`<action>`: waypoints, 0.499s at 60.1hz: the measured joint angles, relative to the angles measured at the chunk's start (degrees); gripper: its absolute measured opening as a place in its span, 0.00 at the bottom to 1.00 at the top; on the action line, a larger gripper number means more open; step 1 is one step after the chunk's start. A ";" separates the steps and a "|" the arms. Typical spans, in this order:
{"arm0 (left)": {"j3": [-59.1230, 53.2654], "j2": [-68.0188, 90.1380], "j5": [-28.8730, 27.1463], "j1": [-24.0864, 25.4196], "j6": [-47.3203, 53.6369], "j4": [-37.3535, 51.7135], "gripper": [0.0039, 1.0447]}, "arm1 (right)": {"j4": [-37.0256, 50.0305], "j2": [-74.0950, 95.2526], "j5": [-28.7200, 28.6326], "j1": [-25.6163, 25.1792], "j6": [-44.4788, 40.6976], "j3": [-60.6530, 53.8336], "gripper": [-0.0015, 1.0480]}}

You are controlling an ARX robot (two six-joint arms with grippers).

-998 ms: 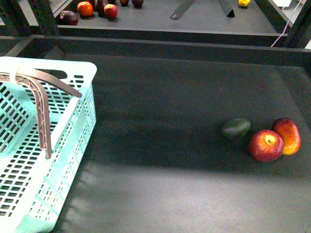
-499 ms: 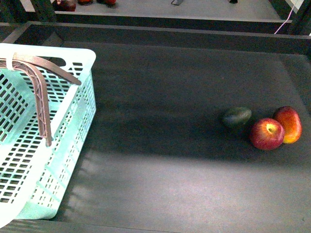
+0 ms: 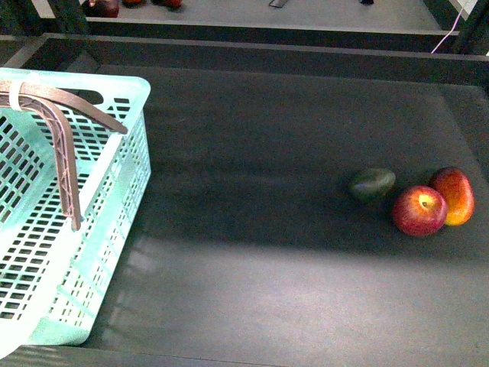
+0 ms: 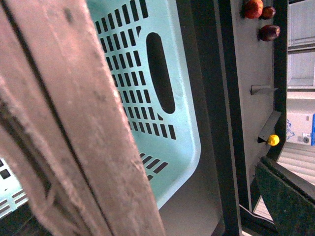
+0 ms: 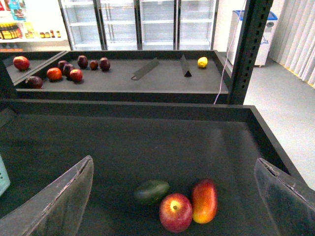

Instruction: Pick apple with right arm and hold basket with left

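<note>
Comparing with one second ago, I see the front view has not changed, so the apple (image 3: 419, 210) sits at the same place in frame. On the table (image 3: 252, 138) it has not moved, and the pick has not started. It lies against the long red-yellow fruit (image 3: 453, 196), just beside the green fruit (image 3: 372, 184), well apart from the basket (image 3: 114, 229). The right claw (image 5: 173, 164) hangs near them, fingers wide apart, empty. Of the left claw I see only one dark finger (image 4: 288, 201). The brown handle (image 4: 83, 128) fills that view, so I cannot tell if it is gripped. Both arms are outside the front view, and the basket is cut off there.
</note>
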 joint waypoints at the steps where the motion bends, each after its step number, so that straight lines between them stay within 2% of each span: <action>1: 0.24 0.31 -0.11 0.02 -0.15 -0.07 0.93 | 0.00 0.00 0.02 0.00 0.00 0.00 0.92; 9: 1.60 1.68 -0.59 0.39 -0.74 -0.24 0.91 | 0.00 0.00 0.02 0.00 0.00 0.00 0.92; 24: 3.80 4.13 -1.07 1.57 -0.81 -2.25 0.48 | 0.00 0.00 0.02 0.00 0.00 0.00 0.92; 30: 4.72 4.81 -0.74 1.88 -4.50 -2.73 0.33 | 0.00 0.00 0.02 0.00 0.00 0.00 0.92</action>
